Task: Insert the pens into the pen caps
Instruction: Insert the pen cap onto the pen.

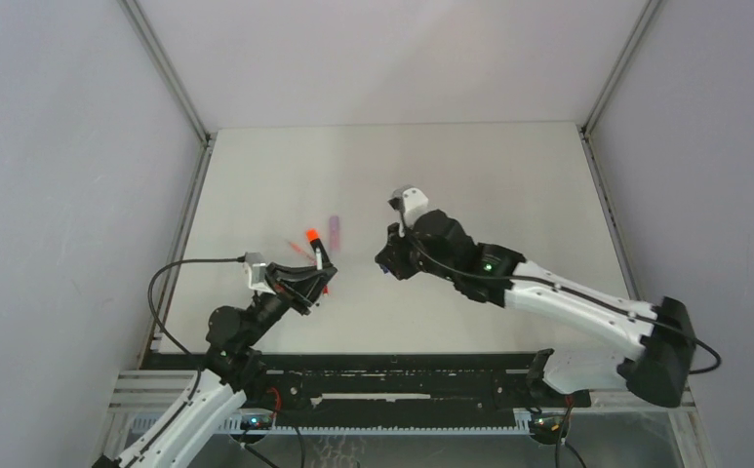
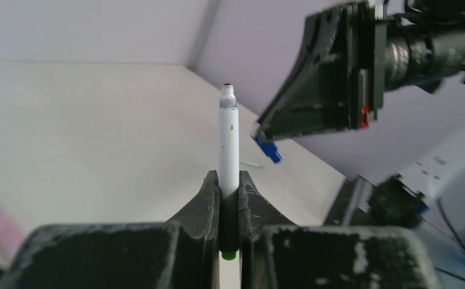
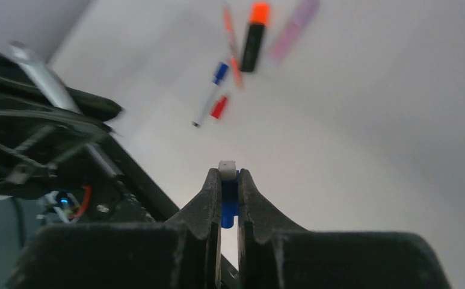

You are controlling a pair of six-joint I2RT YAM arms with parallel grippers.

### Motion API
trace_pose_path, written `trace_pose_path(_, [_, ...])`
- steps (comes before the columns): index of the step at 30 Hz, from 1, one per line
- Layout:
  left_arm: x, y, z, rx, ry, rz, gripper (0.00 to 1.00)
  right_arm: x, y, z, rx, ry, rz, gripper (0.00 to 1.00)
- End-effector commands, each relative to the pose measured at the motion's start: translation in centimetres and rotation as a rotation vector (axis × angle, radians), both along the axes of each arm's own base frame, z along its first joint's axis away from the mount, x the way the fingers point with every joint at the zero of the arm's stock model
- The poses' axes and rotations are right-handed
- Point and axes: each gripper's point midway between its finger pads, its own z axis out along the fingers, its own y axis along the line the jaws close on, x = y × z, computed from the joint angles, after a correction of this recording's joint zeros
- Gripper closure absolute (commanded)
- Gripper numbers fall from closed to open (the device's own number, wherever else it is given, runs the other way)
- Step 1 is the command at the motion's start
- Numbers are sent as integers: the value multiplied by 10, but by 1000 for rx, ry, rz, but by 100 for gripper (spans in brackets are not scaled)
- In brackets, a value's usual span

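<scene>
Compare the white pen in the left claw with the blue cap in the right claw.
The white pen is long, reaching far beyond the left claw; the blue cap is stubby, barely clearing the right claw. The pen is white, the cap blue. Both are clamped in shut claws.

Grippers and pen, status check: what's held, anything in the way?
Left gripper shut on pale pen, tip up. Right gripper shut on blue cap. Cap apart from pen tip, nothing between them.
</scene>
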Motion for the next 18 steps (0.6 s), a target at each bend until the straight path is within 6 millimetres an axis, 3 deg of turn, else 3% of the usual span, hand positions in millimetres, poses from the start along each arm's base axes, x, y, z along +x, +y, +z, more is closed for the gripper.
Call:
trace_pose_path(1, [-55, -28, 42, -66, -213, -309, 100, -16, 20, 81, 364, -127, 115, 100])
trace_pose_path(5, [-72, -40, 47, -45, -260, -387, 100, -32, 17, 132, 596, -225, 176, 100])
trace_pose_path(8, [-79, -45, 48, -38, -273, -424, 100, -41, 16, 154, 710, -271, 210, 100])
trace_pose_path(18, [-88, -54, 49, -22, -280, -476, 100, -65, 32, 180, 861, -346, 313, 100])
